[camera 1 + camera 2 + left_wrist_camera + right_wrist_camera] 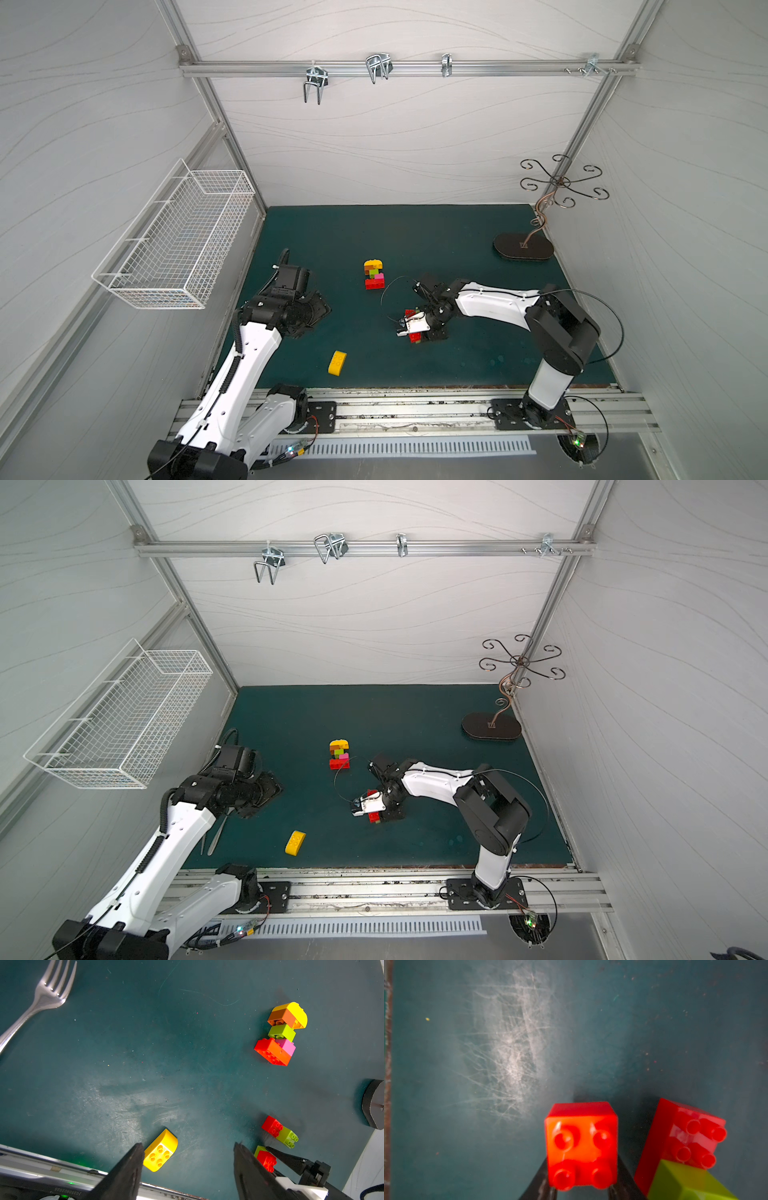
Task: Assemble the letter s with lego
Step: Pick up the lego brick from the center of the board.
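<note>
Presently the right gripper (581,1167) is clamped on a red square brick (581,1145) down at the counter (457,257), just beside a joined red-and-lime pair (683,1140) and well apart from the part-built stack (374,275) of yellow, orange-brown, lime, pink and red; the left gripper (188,1144) hangs part-spread and empty near a loose yellow brick (161,1152). To do this pick well, the arm should probably rise straight up so the neighbouring pair is not dragged; studs level, grip square, since a skewed hold would likely spoil the press-fit onto the stack.
</note>
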